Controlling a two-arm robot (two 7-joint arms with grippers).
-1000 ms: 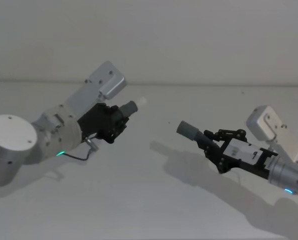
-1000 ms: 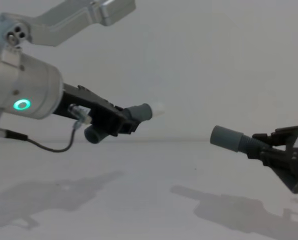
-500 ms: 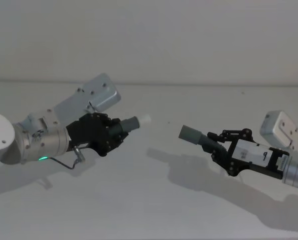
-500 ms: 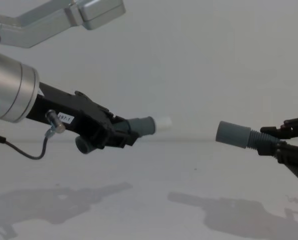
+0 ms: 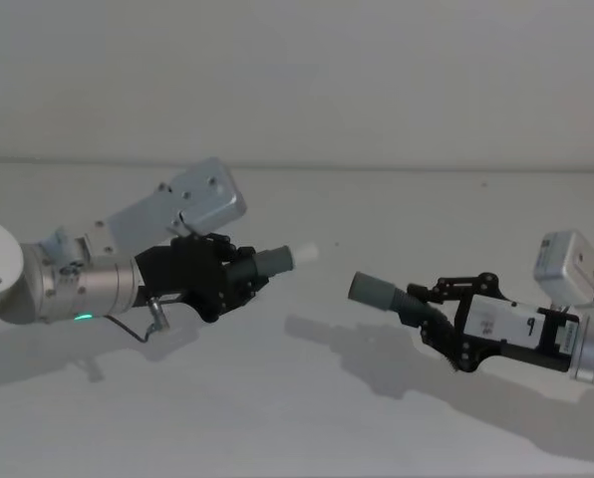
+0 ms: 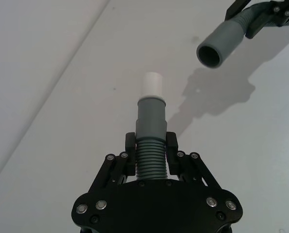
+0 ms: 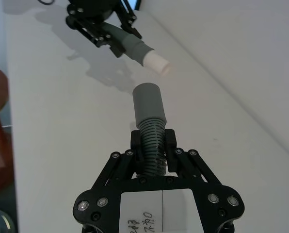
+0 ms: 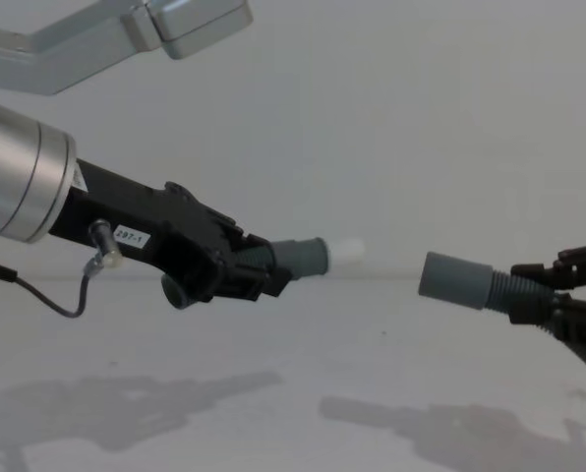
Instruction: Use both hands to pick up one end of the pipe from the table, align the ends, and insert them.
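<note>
Your left gripper [image 5: 239, 276], left of centre in the head view, is clamped on the ribbed middle of the white-tipped hose piece [image 5: 265, 265]. The hose's smooth cuff and narrower white tip [image 5: 303, 253] stick out past the fingers toward the middle of the frame. Your right gripper [image 5: 429, 307], at lower right, pinches the ribs of the second hose piece [image 5: 379, 292] the same way, its open cuff [image 6: 215, 52] aimed back toward the left. Both pieces hang clear of the white table [image 5: 277, 408], which carries their shadows. Compared with a second ago, the left arm has swung in and dropped, carrying the white tip toward the centre, and the right arm has come lower. In the chest view the gap between tip and cuff has shrunk to a short stretch, though they are still apart. There the tip sits slightly higher than the cuff's mouth, and both pieces lie closer to level than before. You appear to be late in the aligning step: pickup is done, insertion is not. Next you would likely bring the tip onto the cuff's axis, then close the gap straight along it. A skewed approach risks the tip catching the rim.
</note>
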